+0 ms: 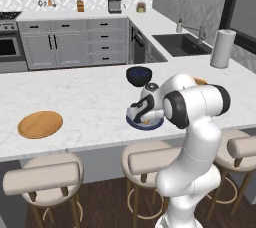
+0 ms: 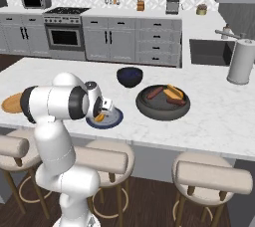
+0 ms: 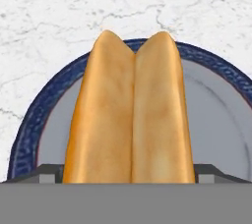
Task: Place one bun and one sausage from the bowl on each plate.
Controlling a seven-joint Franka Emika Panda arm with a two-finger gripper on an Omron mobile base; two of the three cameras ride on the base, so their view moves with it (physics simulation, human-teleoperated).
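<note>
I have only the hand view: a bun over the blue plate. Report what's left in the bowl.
Observer: The bowl holds two sausages and one bun.
Operator: Give me the bowl's side.
Observer: It sits on the counter, right of the blue plate.
Operator: Locate the other plate.
Observer: The wooden plate lies far to the left, near the counter's front edge.

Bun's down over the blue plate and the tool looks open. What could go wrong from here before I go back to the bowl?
1. The bun lies between the open tool's fingertips; lifting at an angle could drag it off the blue plate.
2. That plate sits near the counter edge, so a nudge might push it off.
3. The bowl holds a sausage beside the other bun; a loose grasp may catch both.
</note>
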